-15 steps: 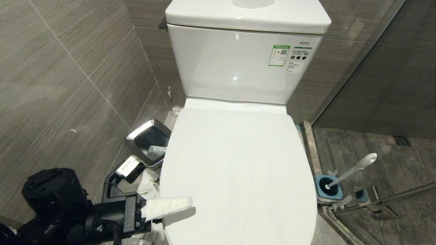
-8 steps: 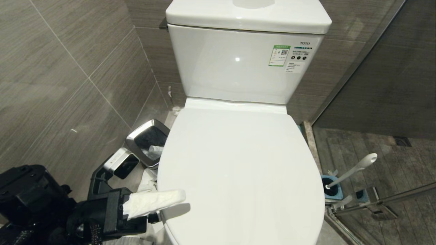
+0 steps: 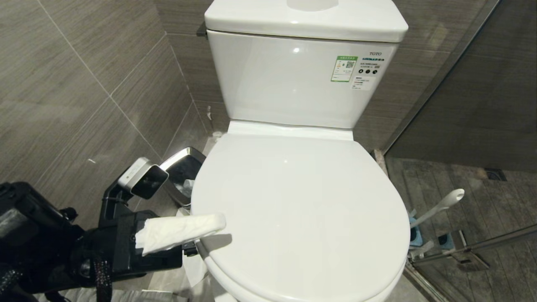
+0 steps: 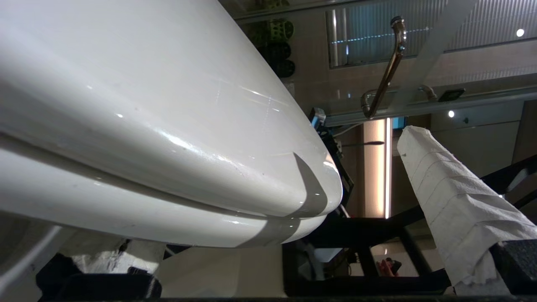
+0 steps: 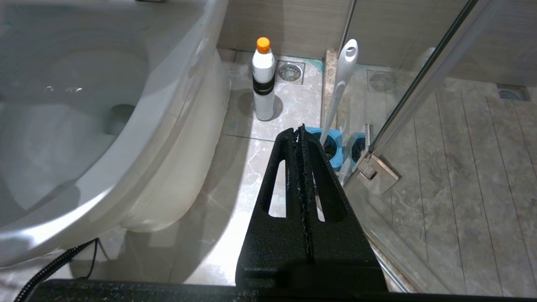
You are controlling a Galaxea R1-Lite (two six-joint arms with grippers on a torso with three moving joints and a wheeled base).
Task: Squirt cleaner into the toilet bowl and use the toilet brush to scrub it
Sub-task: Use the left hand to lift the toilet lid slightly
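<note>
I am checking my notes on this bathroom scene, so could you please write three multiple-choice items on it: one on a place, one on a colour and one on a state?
1. Where does the toilet brush stand?
A. in a blue holder on the floor beside the glass door
B. on the toilet lid
C. in the small bin

2. What colour is the cap of the bottle on the floor?
A. green
B. orange
C. black

3. How are the right hand's fingers?
A. wide apart
B. closed on the brush
C. shut together on nothing

Answers: 1 A, its handle rises from the blue holder; 2 B, the cap is orange; 3 C, the fingers meet with nothing between.
</note>
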